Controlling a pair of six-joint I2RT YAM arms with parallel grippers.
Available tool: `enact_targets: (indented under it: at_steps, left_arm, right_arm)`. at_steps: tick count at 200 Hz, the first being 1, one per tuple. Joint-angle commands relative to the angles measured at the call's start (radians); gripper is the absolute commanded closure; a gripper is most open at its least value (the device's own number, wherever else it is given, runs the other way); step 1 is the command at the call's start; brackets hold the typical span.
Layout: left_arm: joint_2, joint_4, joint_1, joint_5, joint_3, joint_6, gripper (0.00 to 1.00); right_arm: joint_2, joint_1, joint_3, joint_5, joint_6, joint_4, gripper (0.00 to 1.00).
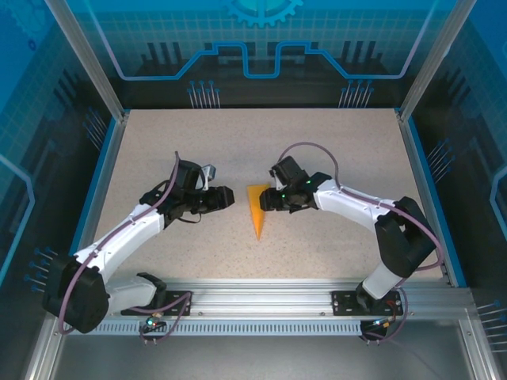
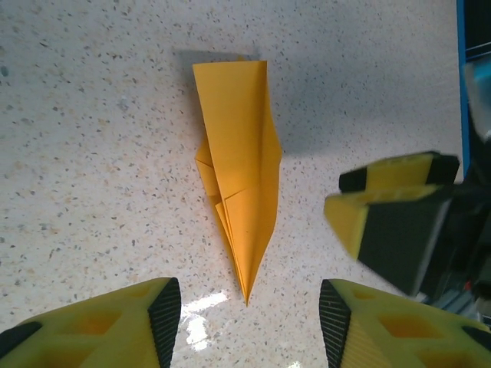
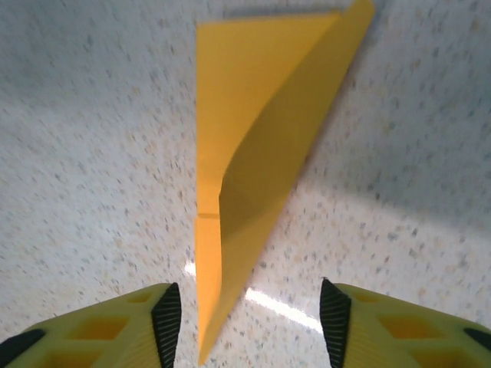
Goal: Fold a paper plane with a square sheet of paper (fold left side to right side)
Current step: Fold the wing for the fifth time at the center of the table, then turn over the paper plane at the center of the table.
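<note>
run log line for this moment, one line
paper plane: lying on table, tip toward its near edge | left end effector: open, nothing held | right end effector: open, nothing held

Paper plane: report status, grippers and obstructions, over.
Left gripper open, left of paper plane. Right gripper open, right of it. Plane folded, lying on table, unheld. Nothing in the way.
</note>
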Motion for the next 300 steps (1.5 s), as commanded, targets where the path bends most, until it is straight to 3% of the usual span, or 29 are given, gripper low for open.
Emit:
enact_targets:
  at_steps: [1,44,101,133,192,239,300]
  left_arm:
    - [-0.008,-0.032,0.009,-0.034,0.023,0.024,0.45]
    - [-0.013,-0.036,0.009,-0.035,0.015,0.024,0.44]
    - [-0.013,-0.059,0.009,-0.066,0.03,0.037,0.43]
    - [-0.031,-0.076,0.009,-0.109,0.042,0.044,0.43]
    - [-0.098,-0.076,0.009,-0.181,0.037,0.035,0.39]
    - [-0.099,-0.086,0.009,-0.167,0.039,0.031,0.37]
    - [-0.103,-0.092,0.009,-0.172,0.052,0.035,0.34]
  right_arm:
    - [0.067,0.047,0.049,0.074,0.001,-0.089,0.45]
    - [0.179,0.085,0.108,0.073,0.009,-0.088,0.47]
    - [0.137,0.096,0.143,0.034,-0.017,-0.1,1.0]
    - [0.026,0.094,0.099,-0.067,-0.011,-0.054,1.0]
    - [-0.061,0.013,-0.188,-0.271,0.106,0.28,1.0]
    - [0.024,-0.084,-0.389,-0.28,0.133,0.485,1.0]
    - [-0.067,-0.11,-0.422,-0.197,0.073,0.367,0.81]
